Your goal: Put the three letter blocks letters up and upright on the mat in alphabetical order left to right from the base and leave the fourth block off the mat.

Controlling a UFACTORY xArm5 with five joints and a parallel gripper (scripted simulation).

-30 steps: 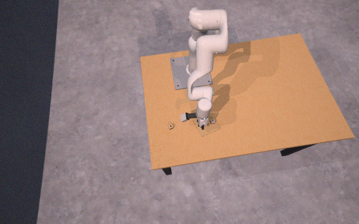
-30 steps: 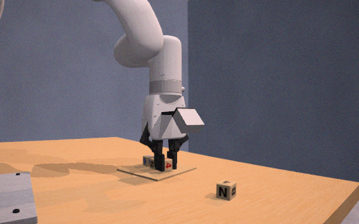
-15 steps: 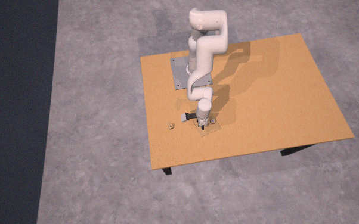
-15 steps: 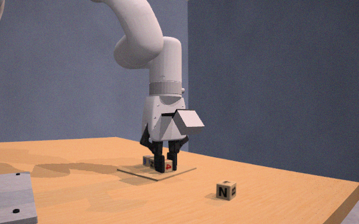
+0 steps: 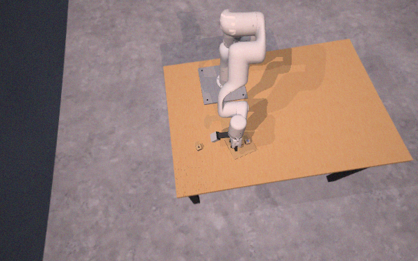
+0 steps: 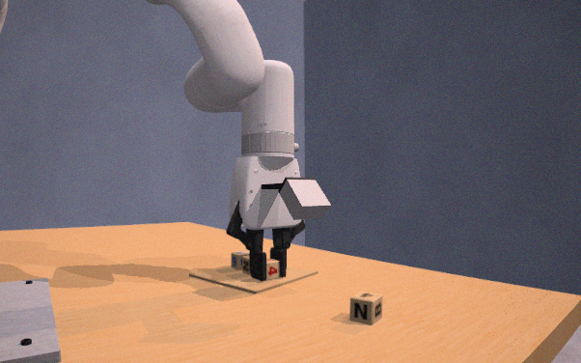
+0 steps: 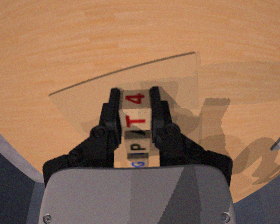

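- The gripper (image 6: 268, 270) is clamping the T block (image 7: 138, 121), pressing it flat on the mat (image 6: 301, 276), apparently to seat it in the row.
- Another block (image 6: 238, 260) is sitting at its 9 o'clock in the exterior view.
- The N block (image 6: 366, 308) is lying off the mat, toward 4 o'clock.

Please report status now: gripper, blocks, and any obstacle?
Gripper shut on T block, low over mat. N block off mat. Neighbour block close beside.
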